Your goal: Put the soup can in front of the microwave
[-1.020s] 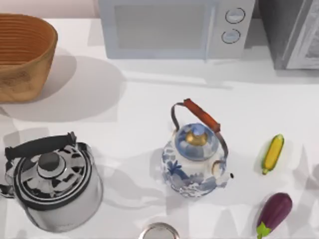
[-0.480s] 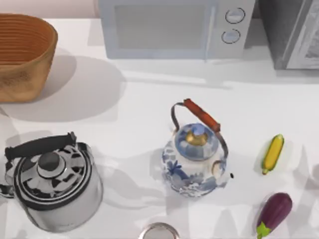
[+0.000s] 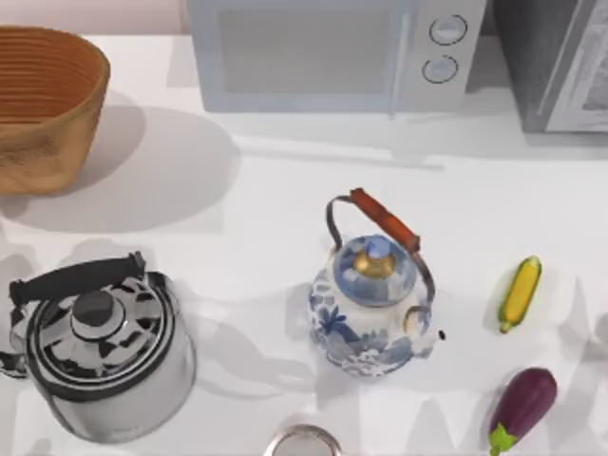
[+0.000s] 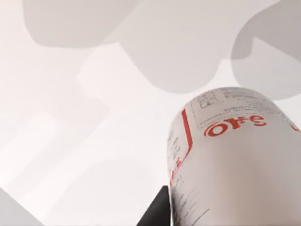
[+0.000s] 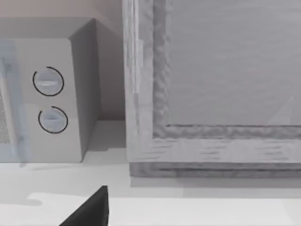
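The wicker basket (image 3: 43, 104) sits at the table's (image 3: 266, 209) far left, its inside partly in view. In the left wrist view the soup can (image 4: 235, 160) (red print on its white label) looms right against the left arm's dark gripper finger (image 4: 157, 212); whether it is pinched cannot be told. Open tabletop lies before the microwave (image 3: 332, 52). The darker grey appliance (image 5: 211, 84) stands beside it.

The soup can (image 4: 235, 160) and the darker appliance (image 5: 211, 84) run past their pictures' edges.
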Controlling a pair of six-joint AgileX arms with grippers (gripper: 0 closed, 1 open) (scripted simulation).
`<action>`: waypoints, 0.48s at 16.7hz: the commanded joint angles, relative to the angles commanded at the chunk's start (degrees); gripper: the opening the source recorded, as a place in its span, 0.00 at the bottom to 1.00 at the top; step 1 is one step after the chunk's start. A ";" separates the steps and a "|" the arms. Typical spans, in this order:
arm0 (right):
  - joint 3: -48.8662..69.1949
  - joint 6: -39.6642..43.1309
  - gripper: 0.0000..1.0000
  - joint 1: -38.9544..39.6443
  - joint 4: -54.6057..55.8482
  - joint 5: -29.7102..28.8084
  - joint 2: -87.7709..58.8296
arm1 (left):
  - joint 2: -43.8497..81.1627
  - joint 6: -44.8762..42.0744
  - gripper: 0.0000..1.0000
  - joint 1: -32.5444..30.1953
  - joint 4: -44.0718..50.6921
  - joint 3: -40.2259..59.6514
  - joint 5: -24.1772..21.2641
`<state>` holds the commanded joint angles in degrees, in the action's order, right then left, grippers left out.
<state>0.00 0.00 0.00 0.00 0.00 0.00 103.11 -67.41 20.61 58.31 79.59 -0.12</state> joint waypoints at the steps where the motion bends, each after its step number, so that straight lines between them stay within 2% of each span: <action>1: 0.00 0.00 1.00 0.00 0.00 0.00 0.00 | 0.60 0.13 0.00 -0.18 1.09 0.21 -0.10; 8: 0.00 0.00 1.00 0.00 0.00 0.00 0.00 | 2.90 0.29 0.00 0.16 4.83 -0.31 0.07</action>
<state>0.00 0.00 0.00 0.00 0.00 0.00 106.01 -67.12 20.77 63.14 79.28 -0.05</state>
